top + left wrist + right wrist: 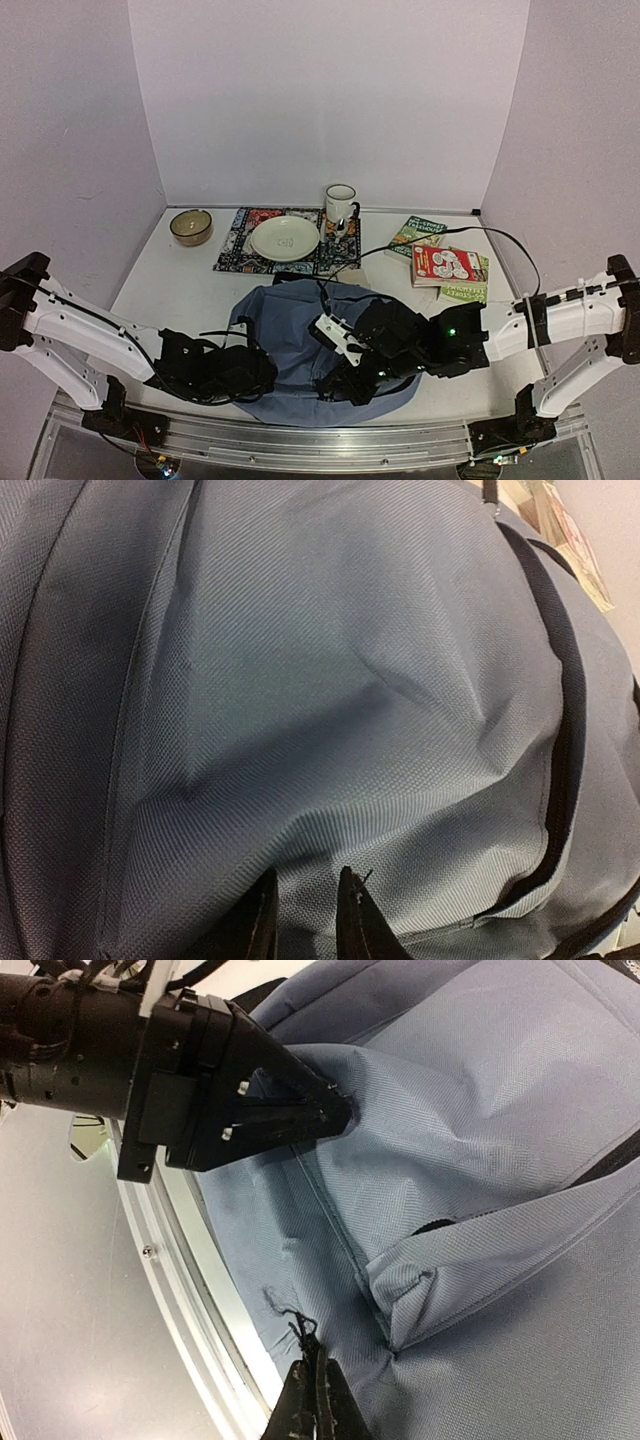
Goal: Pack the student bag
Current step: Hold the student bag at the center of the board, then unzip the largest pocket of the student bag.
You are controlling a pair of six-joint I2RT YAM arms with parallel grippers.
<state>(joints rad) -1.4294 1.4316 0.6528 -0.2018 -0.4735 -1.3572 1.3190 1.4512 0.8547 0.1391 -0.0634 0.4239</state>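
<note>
- Some writing can be read: the cover of a green book shows "STOREY TREEHOUSE", and the bag shows no label
- The student bag (290,330) lies flat at the near middle of the table (180,290), between the two arms; it is soft slate-blue woven cloth with a fine diagonal weave (330,680), creased into folds, with a curved black zip line (560,730) down one side
- The left gripper (340,1112) is clenched on a raised fold of the bag's cloth at its near left part; its two black fingers (355,920) taper to a point
- The right gripper (313,1360) has its fingers pressed together at the bag's near edge, beside a frayed thread (285,1312); whether cloth is caught between them cannot be told
- Far side: one white mug (340,203), one pale round plate (285,238) on one patterned mat (240,255), one tan bowl (190,226) to the left
- Far right: three books stacked askew, the top one red and white, the other two green
</note>
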